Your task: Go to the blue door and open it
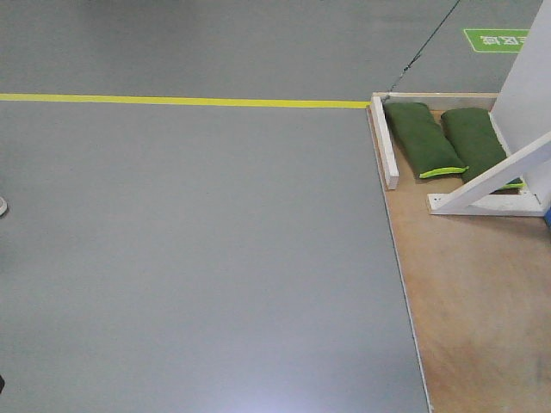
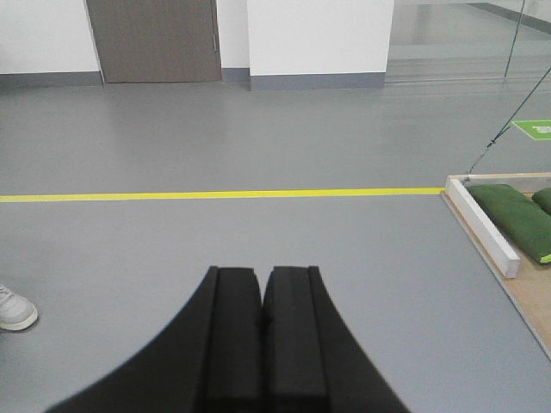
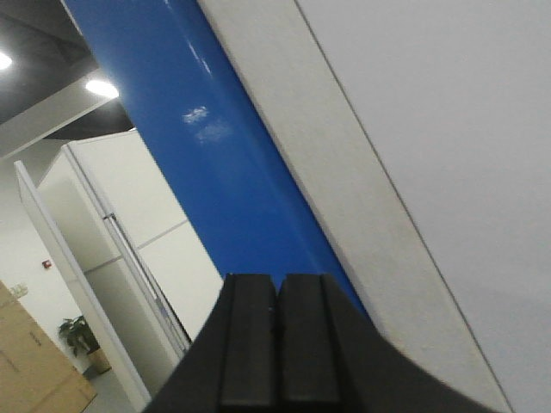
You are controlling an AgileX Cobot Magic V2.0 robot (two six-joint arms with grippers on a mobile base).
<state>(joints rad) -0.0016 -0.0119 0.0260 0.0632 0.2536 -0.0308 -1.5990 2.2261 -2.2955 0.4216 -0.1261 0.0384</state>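
The base looks short of the goal. I'd steer it right, onto the plywood platform (image 1: 469,292) carrying the door, until the door's front face shows squarely. The blue door (image 3: 215,155) rises just beyond the right gripper (image 3: 277,280), whose pads are pressed together. The left gripper (image 2: 262,275), likewise closed, points away from the door.

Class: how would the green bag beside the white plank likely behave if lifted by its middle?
The green bag looks soft and pillowy, so it would probably sag. Laid on the wooden base, it may be ballast, heavy for its size.
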